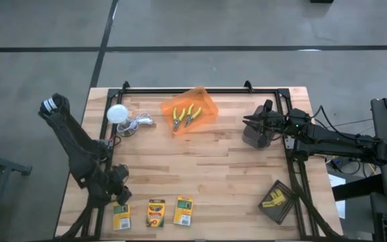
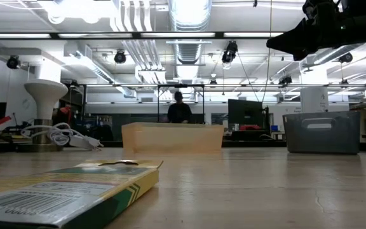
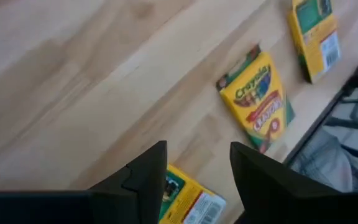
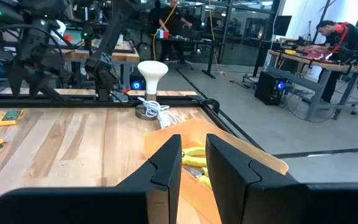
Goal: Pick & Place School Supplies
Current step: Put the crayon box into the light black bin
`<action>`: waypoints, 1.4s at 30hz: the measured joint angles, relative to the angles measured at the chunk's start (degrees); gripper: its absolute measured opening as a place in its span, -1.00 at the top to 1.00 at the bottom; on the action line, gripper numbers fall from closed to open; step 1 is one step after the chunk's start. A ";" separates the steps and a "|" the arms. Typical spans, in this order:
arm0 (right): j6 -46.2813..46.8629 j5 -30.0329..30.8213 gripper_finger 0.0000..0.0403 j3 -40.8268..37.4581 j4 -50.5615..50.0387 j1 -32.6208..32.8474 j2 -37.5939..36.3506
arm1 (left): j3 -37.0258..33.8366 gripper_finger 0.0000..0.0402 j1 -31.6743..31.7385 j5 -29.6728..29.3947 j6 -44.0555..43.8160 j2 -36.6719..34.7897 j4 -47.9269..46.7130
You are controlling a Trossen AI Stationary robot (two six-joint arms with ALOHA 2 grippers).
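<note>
Above crayon box (image 1: pixel 121 216), left gripper (image 1: pixel 119 195)

Left gripper (image 3: pixel 194 168) fingers apart; right gripper (image 4: pixel 193 158) fingers narrowly apart.

Three crayon boxes (image 1: pixel 156 212) lie in a row along the near table edge; two plier-like tools (image 1: pixel 186 115) lie inside the bin (image 1: pixel 207 101) at the far side.

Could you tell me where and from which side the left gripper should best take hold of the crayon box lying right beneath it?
The crayon box lies flat on the table, so come straight down and pinch its two long edges. The left gripper already hangs over it with fingers apart. The neighbouring crayon box lies apart, probably leaving finger room.
</note>
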 joint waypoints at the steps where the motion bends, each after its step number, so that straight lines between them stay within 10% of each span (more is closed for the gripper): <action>1: 0.00 0.00 0.66 0.00 0.00 0.02 -0.02 | -1.51 0.10 -0.04 0.39 -0.12 -0.83 1.08; 14: 0.01 0.00 0.66 0.00 0.00 0.02 -0.02 | -16.66 0.10 -0.04 6.03 -3.91 -2.47 27.79; 42: 0.00 0.00 0.66 0.00 0.00 0.02 -0.02 | -17.50 0.12 -0.17 16.47 -1.70 -2.24 21.05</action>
